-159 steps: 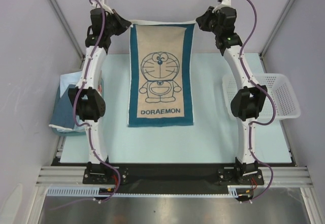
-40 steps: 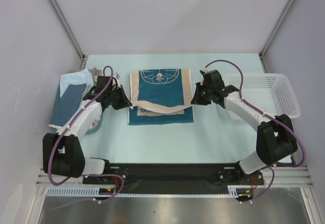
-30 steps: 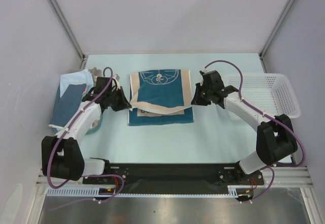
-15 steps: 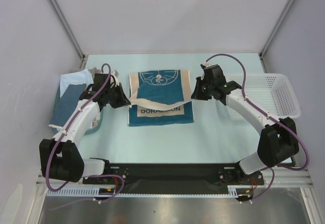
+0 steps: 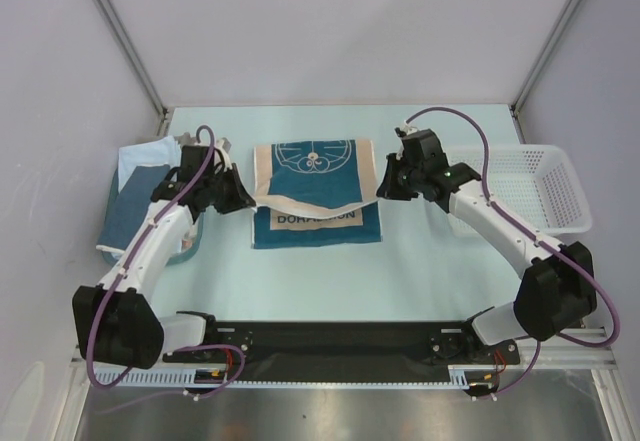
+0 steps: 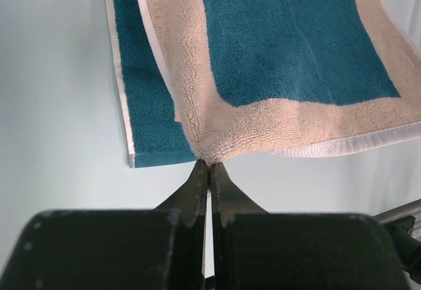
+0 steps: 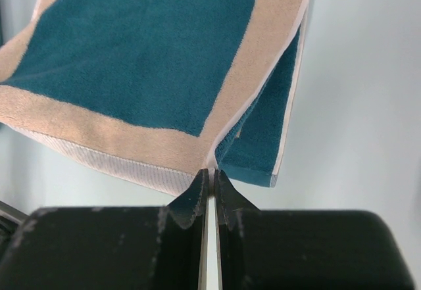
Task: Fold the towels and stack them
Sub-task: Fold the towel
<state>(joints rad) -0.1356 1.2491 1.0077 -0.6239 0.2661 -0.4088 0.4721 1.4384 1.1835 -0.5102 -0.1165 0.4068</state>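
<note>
The dark teal towel with tan border (image 5: pixel 315 176) lies mid-table, its far end doubled over toward me so the reverse side faces up; the lower layer with lettering (image 5: pixel 316 223) still shows. My left gripper (image 5: pixel 250 201) is shut on the folded end's left corner (image 6: pixel 209 152). My right gripper (image 5: pixel 381 191) is shut on its right corner (image 7: pixel 209 165). Both hold that edge a little above the lower layer. More towels, light blue and dark blue (image 5: pixel 138 191), are piled at the left.
A white mesh basket (image 5: pixel 535 186) stands at the right edge behind my right arm. A teal tray (image 5: pixel 185 246) sits under the towel pile at the left. Enclosure walls close in the back and sides.
Both grippers first hung the towel up at the back, then brought its end down over the lower half. In the last second they drew back slightly away from me, uncovering the lettering.
</note>
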